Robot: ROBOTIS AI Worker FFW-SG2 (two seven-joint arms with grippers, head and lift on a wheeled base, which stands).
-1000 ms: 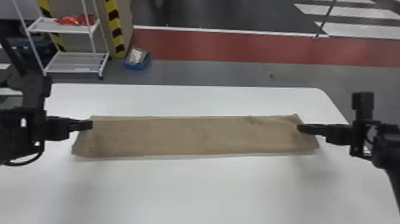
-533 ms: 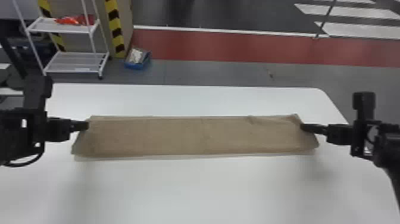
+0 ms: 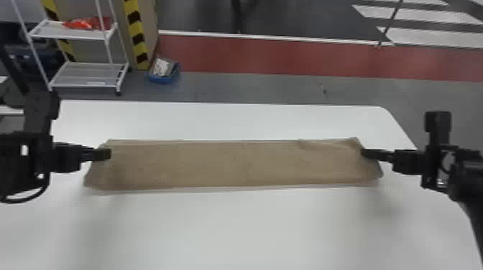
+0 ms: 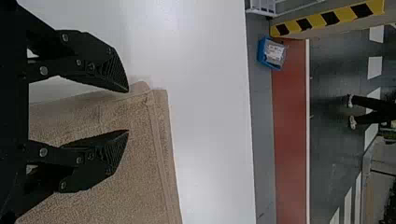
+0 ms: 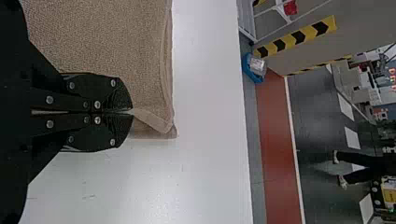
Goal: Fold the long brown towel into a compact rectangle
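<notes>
The brown towel [image 3: 233, 163] lies across the table as a long flat strip, its layers slightly offset along the near edge. At its left end is my left gripper [image 3: 107, 154]; in the left wrist view the same gripper [image 4: 128, 111] has its fingers spread over the towel [image 4: 140, 186] near a corner. My right gripper [image 3: 364, 153] is at the strip's right end. In the right wrist view that gripper [image 5: 131, 112] is closed on the edge of the towel [image 5: 102, 42], close to a corner where a hem is pulled askew.
The white table [image 3: 230, 229] extends in front of and behind the towel. Beyond its far edge stand a white shelf rack [image 3: 86, 75] and a blue bin [image 3: 163, 71] on the floor.
My left gripper has drawn back slightly to the left, then moved a little right over the towel's end. My right gripper has stayed in place. The towel looks nearly the same.
</notes>
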